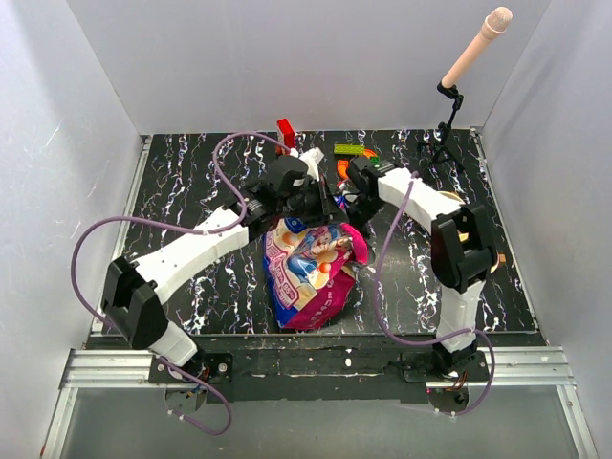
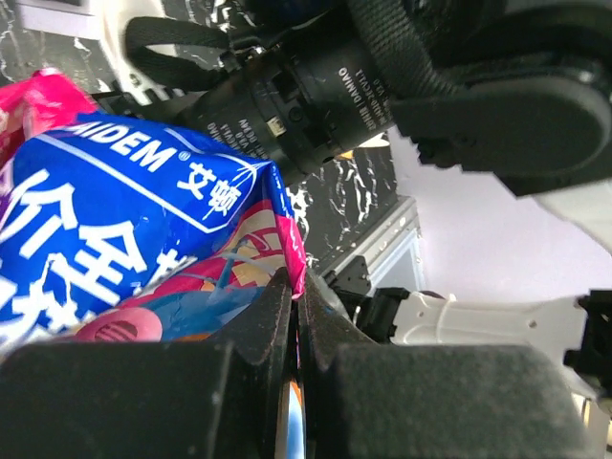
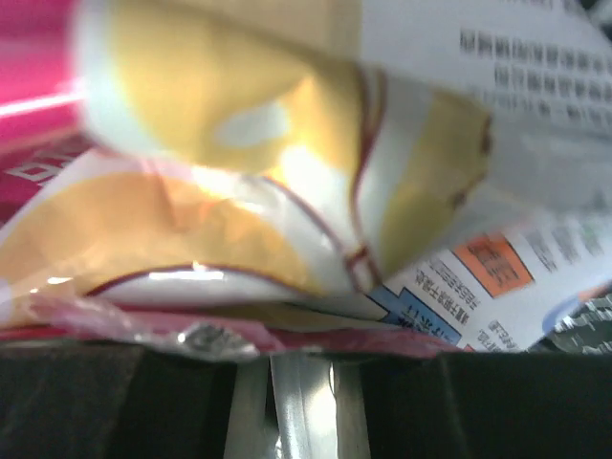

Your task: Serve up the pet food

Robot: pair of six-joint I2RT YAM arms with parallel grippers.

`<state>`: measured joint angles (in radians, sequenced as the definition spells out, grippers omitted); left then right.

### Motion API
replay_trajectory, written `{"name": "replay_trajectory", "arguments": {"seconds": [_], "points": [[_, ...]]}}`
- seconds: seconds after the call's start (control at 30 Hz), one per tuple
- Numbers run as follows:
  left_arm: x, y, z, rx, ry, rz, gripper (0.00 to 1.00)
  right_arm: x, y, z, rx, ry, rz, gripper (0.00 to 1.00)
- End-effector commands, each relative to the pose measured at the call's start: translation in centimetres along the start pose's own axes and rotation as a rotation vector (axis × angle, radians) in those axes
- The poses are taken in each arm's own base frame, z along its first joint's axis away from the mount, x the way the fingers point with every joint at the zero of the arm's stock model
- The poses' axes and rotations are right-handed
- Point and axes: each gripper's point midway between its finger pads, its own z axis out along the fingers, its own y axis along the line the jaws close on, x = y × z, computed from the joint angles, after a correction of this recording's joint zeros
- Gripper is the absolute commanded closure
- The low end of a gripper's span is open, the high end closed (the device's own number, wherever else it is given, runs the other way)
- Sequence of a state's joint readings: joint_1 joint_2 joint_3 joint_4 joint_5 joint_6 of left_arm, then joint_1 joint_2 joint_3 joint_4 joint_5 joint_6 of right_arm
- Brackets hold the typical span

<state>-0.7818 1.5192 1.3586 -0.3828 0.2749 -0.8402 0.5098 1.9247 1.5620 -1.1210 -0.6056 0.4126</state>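
The glossy pink, white and blue pet food bag (image 1: 311, 270) has its top end held up above the black marbled table, toward the back. My left gripper (image 1: 308, 203) is shut on the bag's top edge; the wrist view shows the pink edge of the bag (image 2: 143, 220) pinched between the black fingers (image 2: 258, 325). My right gripper (image 1: 350, 199) is at the bag's top right corner. In its wrist view the bag (image 3: 316, 163) fills the frame, with its pink and silver rim pressed between the pads. No kibble is in view.
Colourful toy blocks (image 1: 354, 150) and a red piece (image 1: 286, 132) lie behind the grippers. A black stand with a beige rod (image 1: 454, 91) is at the back right. A round tan object (image 1: 470, 229) sits partly hidden behind the right arm. White walls enclose the table.
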Motion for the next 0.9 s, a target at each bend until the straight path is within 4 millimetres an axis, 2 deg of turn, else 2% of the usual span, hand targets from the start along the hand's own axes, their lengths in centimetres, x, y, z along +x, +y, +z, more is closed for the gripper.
{"name": "replay_trajectory", "arguments": {"seconds": [0.0, 0.07, 0.13, 0.2, 0.27, 0.37, 0.5, 0.63, 0.87], "points": [[-0.6, 1.7, 1.5, -0.081, -0.006, 0.015, 1.0, -4.1, 2.0, 7.4, -0.105, -0.035, -0.041, 0.99], [-0.6, 2.5, 1.5, -0.115, -0.009, 0.019, 1.0, -4.7, 3.6, 7.7, -0.188, -0.042, -0.079, 0.99], [-0.6, 3.2, 1.2, -0.145, -0.015, 0.029, 1.0, -5.1, 5.7, 7.1, -0.3, -0.057, -0.14, 0.99], [-0.5, 3.4, 0.5, -0.153, -0.024, 0.03, 1.0, -4.9, 8.0, 5.6, -0.409, -0.065, -0.22, 0.99], [-0.8, 3.3, -0.5, -0.155, -0.049, 0.034, 1.0, -3.9, 10.6, 3.2, -0.519, -0.08, -0.31, 0.99], [-1.4, 3.1, -2.4, -0.168, -0.097, 0.058, 1.0, -2.8, 12.4, 0.0, -0.611, -0.113, -0.387, 0.99], [-2.8, 3.4, -5.4, -0.21, -0.177, 0.085, 1.0, -0.8, 13.2, -3.6, -0.692, -0.138, -0.44, 0.99], [-4.0, 3.3, -8.3, -0.241, -0.24, 0.136, 1.0, 1.3, 13.1, -5.9, -0.712, -0.15, -0.467, 0.99], [-3.1, 3.3, -11.0, -0.243, -0.256, 0.138, 1.0, 3.8, 13.1, -8.5, -0.667, -0.166, -0.427, 0.99]]}}
